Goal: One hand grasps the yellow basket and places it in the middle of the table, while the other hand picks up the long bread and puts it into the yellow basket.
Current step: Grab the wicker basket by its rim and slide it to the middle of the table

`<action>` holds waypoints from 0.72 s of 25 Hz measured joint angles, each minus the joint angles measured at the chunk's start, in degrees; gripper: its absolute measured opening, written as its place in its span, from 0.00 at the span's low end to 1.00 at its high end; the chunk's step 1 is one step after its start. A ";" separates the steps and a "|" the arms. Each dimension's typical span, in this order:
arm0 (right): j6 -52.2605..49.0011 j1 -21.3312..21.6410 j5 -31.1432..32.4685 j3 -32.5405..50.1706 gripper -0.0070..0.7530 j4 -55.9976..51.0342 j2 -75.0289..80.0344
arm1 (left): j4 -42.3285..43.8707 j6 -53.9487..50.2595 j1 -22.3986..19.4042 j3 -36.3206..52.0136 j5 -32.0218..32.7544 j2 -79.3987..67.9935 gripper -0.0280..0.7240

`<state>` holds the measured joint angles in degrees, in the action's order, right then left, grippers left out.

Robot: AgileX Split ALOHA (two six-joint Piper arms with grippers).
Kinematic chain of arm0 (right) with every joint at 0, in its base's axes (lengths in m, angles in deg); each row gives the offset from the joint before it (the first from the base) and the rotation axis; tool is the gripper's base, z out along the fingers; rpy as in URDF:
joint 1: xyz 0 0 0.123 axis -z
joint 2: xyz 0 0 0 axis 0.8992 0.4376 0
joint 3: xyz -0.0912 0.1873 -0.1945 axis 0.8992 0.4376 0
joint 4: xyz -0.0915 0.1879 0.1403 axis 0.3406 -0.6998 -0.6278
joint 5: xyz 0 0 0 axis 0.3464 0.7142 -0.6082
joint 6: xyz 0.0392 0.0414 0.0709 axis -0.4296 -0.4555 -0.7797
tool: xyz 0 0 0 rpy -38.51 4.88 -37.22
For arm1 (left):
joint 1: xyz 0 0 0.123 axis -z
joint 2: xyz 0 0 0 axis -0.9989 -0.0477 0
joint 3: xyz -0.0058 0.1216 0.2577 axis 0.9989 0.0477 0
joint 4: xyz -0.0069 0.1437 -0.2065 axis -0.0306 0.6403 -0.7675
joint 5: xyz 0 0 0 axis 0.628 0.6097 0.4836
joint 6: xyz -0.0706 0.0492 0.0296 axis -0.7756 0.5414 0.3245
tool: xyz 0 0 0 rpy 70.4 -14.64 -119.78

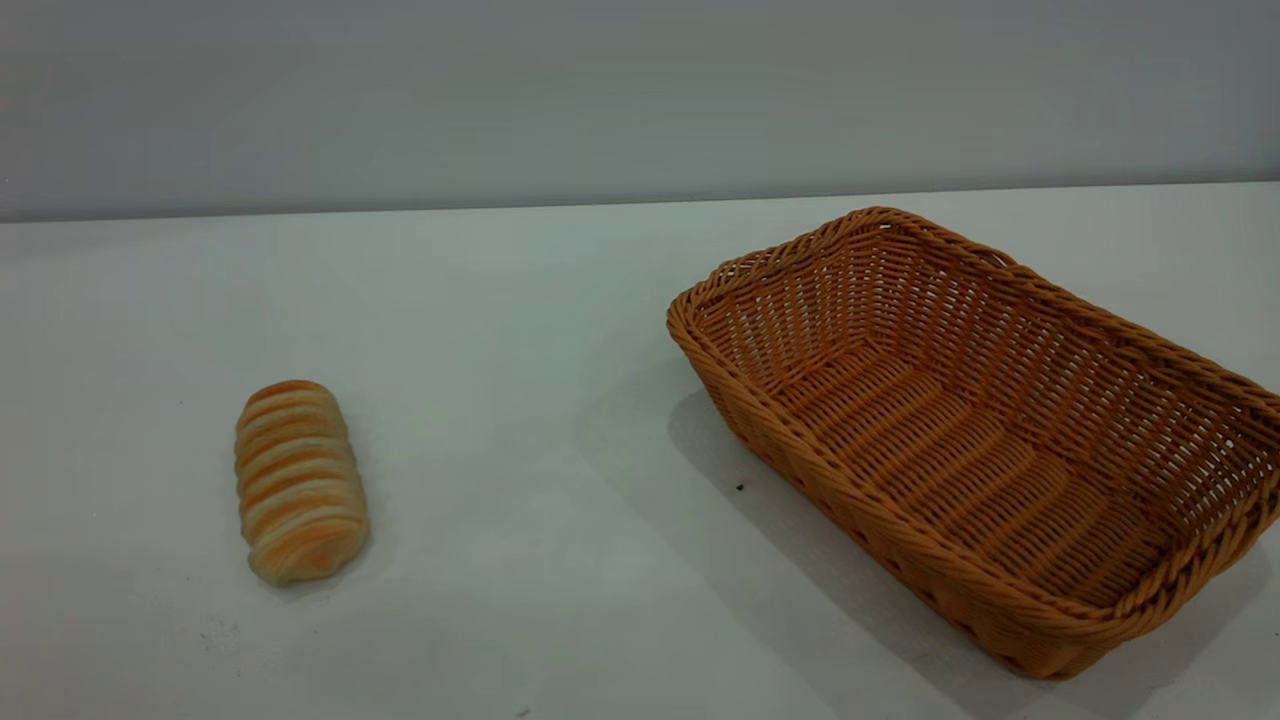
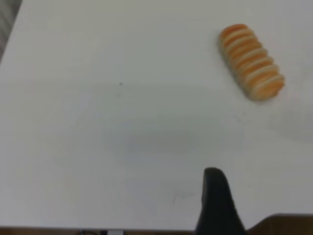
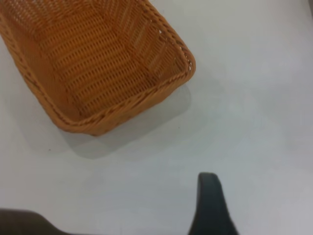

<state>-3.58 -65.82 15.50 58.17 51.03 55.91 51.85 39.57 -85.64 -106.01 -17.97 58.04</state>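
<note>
On my left wrist camera, one black finger (image 2: 216,203) of the left gripper hangs above bare white table (image 2: 122,137); I cannot tell whether that gripper is apart or together. The long bread (image 2: 251,61) lies well away from it, flat on the table. My right wrist camera likewise shows one black finger (image 3: 209,205) of the right gripper, state unclear, clear of the yellow basket (image 3: 73,120). From outside, no arm appears: bread at left, basket upright and angled at right, well apart.
</note>
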 joint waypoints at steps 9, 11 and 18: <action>0.00 -3.21 0.00 0.00 0.67 -2.97 0.00 | -0.06 0.14 3.57 0.00 0.00 0.00 0.76; -0.16 -5.12 0.00 0.00 0.67 -3.44 0.00 | -0.06 0.14 4.28 0.00 -0.06 -0.28 0.76; -7.19 -9.19 -3.57 -0.63 0.67 -3.31 4.62 | -0.70 -2.25 4.52 -1.27 -11.07 -13.83 0.76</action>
<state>-10.77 -75.00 11.93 57.54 47.71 60.53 51.15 37.32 -81.12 -107.28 -29.03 44.21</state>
